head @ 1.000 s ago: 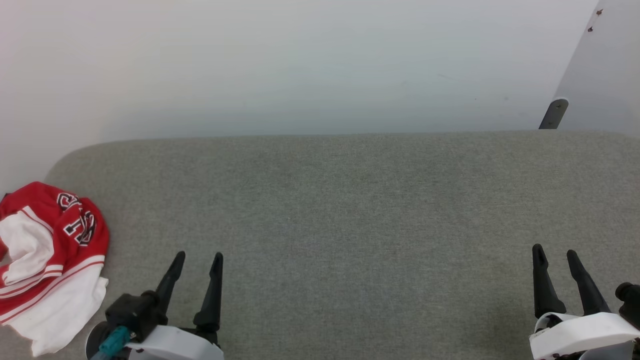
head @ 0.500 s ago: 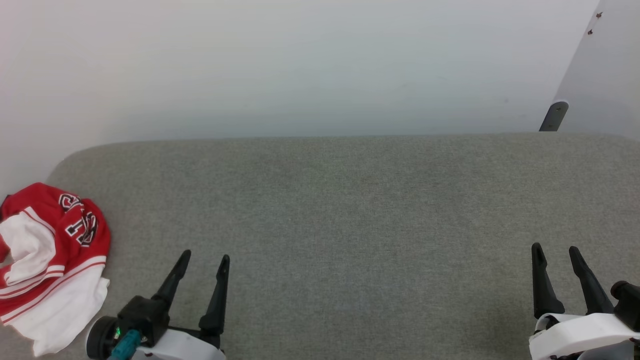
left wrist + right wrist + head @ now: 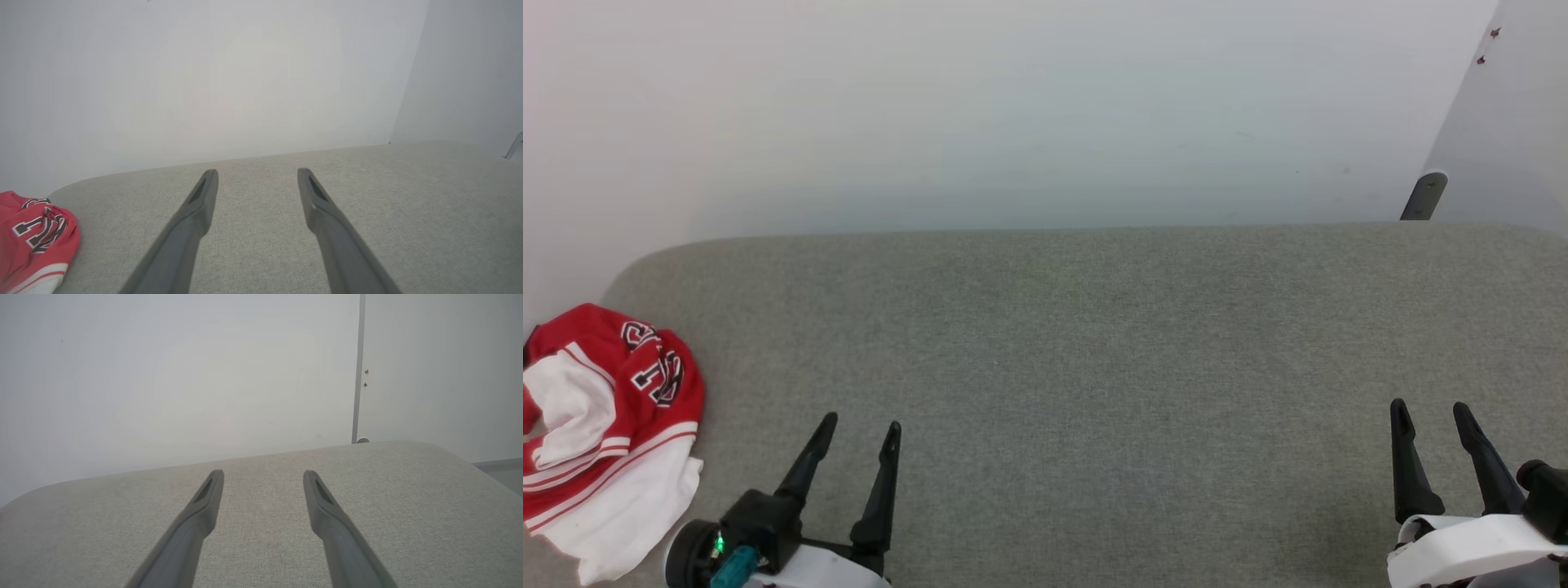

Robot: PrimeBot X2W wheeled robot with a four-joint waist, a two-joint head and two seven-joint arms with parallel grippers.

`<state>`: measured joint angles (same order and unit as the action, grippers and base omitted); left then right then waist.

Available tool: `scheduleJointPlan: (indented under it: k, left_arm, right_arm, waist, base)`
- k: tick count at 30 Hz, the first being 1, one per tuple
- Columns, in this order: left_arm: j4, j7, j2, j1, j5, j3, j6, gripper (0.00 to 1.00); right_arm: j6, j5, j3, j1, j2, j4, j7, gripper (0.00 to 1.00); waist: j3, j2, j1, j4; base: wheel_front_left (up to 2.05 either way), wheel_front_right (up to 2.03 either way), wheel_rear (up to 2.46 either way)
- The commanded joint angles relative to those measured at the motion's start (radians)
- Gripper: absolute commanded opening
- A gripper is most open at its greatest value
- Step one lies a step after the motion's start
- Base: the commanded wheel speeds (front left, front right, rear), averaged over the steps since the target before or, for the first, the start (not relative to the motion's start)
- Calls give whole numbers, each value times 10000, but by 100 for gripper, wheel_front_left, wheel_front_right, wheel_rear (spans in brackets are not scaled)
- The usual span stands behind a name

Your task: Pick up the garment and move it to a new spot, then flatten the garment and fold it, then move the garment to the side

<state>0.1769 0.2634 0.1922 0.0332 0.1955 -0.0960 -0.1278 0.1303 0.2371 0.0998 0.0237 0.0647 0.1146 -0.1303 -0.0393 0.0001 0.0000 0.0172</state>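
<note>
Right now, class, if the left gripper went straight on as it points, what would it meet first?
Left gripper: probably the white wall beyond the grey surface; the garment lies leftward. Depth unclear.

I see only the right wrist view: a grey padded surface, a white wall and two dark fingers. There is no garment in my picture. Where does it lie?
Observer: In the head view the garment lies crumpled at the left end of the grey padded surface, and the picture's left edge cuts it off.
Operator: Does the left gripper touch it?
Observer: No. The left gripper is open and holds nothing. It is to the right of the garment, with bare surface between them, and its fingers point toward the wall.
</note>
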Motion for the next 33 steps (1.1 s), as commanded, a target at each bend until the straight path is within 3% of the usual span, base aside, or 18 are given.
scheduleJointPlan:
  k: [1,10,24,33]
  left_arm:
    - [13,15,-18,-76,57,9,-49,100]
    - [322,11,-70,88,139,339,58,100]
    - [600,-53,-23,263,341,783,493,100]
    - [438,-332,-14,342,636,960,722,100]
  right_arm:
    - [7,-49,12,-124,60,-41,29,100]
    - [7,54,-101,-126,147,1,120,100]
    - [6,219,-970,211,192,401,343,100]
    - [6,328,-1538,436,118,719,295,100]
  waist:
    - [-12,-1,0,1]
    - [-242,-1,0,616]
    - [-777,-1,0,3014]
    - [-878,-1,0,4026]
  base:
    - [0,0,0]
    - [0,0,0]
    - [0,0,0]
    - [0,0,0]
